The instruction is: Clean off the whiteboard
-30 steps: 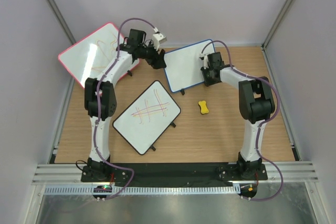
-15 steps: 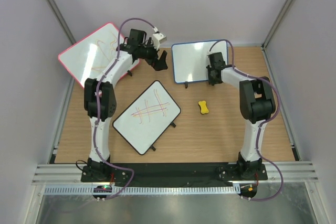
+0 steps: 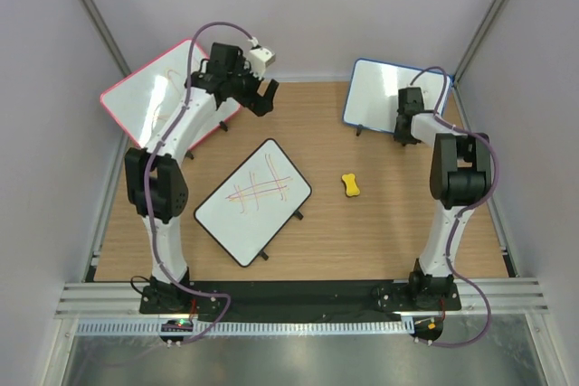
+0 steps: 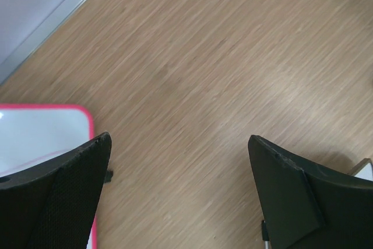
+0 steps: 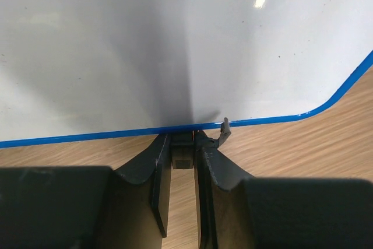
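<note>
I've carried the whiteboard (image 3: pixel 375 88) from the middle of the table (image 3: pixel 362 223) to its far right corner, my right tool (image 5: pixel 183 155) clamped on its near edge. Its face looks wiped, so the erasing seems done. At far left, my left tool (image 4: pixel 179 138) has sprung apart, holding nothing, well clear of it.

No legible text, label, brand, number or sign appears in any view. The only marks are hand-drawn strokes. There are loose loops on the pink-framed board (image 3: pixel 158 97) beside the left claw (image 3: pixel 264 98) and crossed lines on the black-framed board (image 3: pixel 254 201) nearer the bases. The whiteboard (image 5: pixel 175 45) pinched in the right claw (image 5: pixel 182 144) is blank.
</note>
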Controlling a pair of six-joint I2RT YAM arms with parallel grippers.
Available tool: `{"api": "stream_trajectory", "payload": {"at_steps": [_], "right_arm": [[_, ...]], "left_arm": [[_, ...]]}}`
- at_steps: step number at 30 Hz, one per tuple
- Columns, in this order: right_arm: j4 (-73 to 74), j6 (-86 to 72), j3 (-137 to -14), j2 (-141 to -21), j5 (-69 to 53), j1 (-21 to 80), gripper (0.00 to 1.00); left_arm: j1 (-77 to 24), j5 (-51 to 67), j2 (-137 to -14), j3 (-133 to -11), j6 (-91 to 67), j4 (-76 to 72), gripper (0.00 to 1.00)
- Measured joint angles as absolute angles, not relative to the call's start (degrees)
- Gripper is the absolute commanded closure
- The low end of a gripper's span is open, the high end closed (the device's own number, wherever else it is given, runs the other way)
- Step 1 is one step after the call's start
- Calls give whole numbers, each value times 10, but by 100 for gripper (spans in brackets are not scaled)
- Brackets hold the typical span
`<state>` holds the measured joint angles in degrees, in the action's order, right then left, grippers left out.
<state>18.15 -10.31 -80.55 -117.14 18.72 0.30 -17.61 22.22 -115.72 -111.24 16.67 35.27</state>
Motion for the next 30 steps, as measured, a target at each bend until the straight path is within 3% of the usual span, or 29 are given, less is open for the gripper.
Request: {"api": "stream_trajectory", "payload": {"at_steps": [8, 14, 15, 16, 19, 24, 26, 30], "right_arm": [[183, -120, -806, -1171, 191, -30, 99], [183, -128, -806, -1172, 190, -34, 97], [183, -129, -806, -1172, 190, -34, 90], [183, -129, -806, -1172, 190, -34, 74], [185, -137, -805, -1172, 192, -34, 47], [177, -145, -790, -1164, 190, -39, 20], [174, -151, -776, -1153, 185, -41, 0], [180, -150, -745, -1123, 166, -42, 0]], "left_arm": [[-168, 55, -1032, -984, 179, 359, 0], [-103, 3, -955, -903, 181, 354, 0], [-86, 3, -943, -888, 180, 355, 0], [-68, 5, -929, -874, 179, 355, 0], [-24, 12, -893, -839, 178, 361, 0], [-10, 21, -851, -813, 184, 385, 0], [-10, 19, -838, -802, 190, 393, 0], [-9, -13, -800, -760, 215, 412, 0]]}}
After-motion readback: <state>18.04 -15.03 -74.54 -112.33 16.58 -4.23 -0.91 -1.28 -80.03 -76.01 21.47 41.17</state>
